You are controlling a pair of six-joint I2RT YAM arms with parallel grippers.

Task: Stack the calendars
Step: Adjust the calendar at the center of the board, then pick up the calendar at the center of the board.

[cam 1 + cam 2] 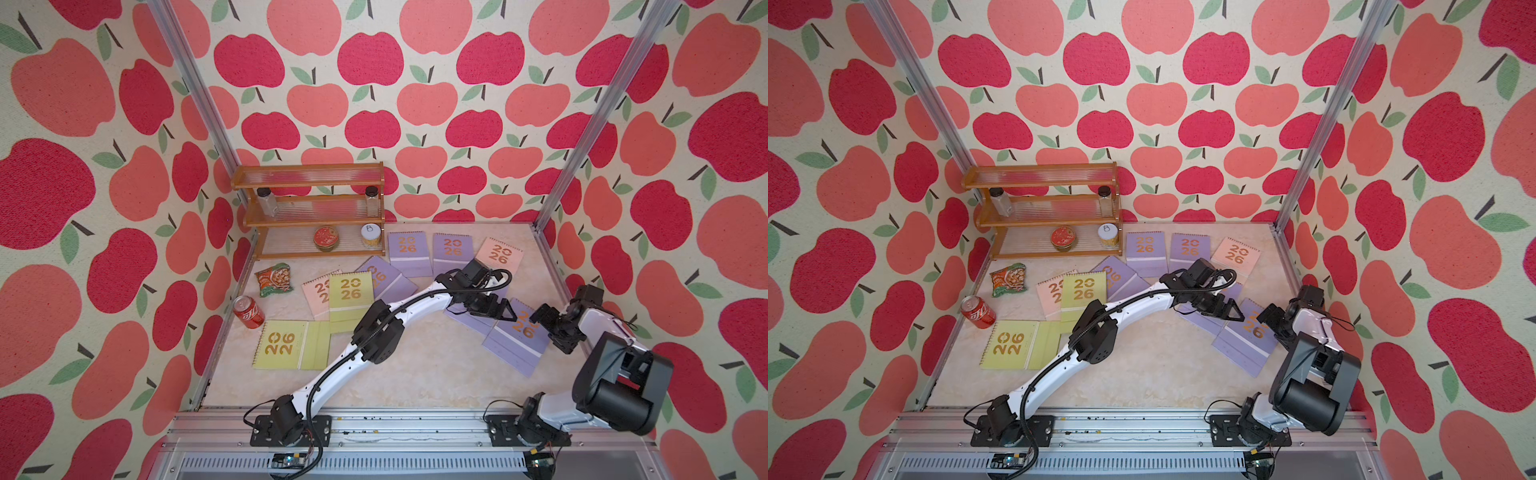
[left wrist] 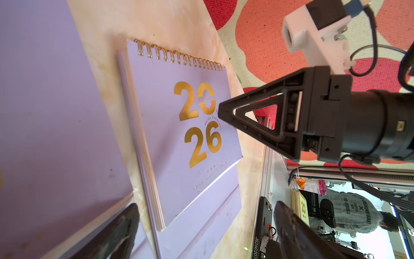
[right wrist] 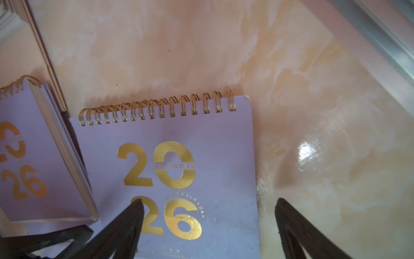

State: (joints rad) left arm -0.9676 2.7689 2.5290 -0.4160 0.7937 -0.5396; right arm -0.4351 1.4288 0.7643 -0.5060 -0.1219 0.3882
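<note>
Stack not begun: some nine calendars (image 1: 351,291) scattered flat on bench (image 1: 415,374), few overlapping; left hand (image 2: 206,205), right hand (image 3: 209,201) open, empty, by lilac calendar (image 1: 511,349).

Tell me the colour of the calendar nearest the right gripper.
Lilac calendar, gold numerals and spiral; best in the right wrist view.

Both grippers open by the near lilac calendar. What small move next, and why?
Probably lower the right gripper and pinch the lilac calendar by its side: the open fingers straddle that edge, one over the cover, one over bare table. The left gripper holds nothing either.
</note>
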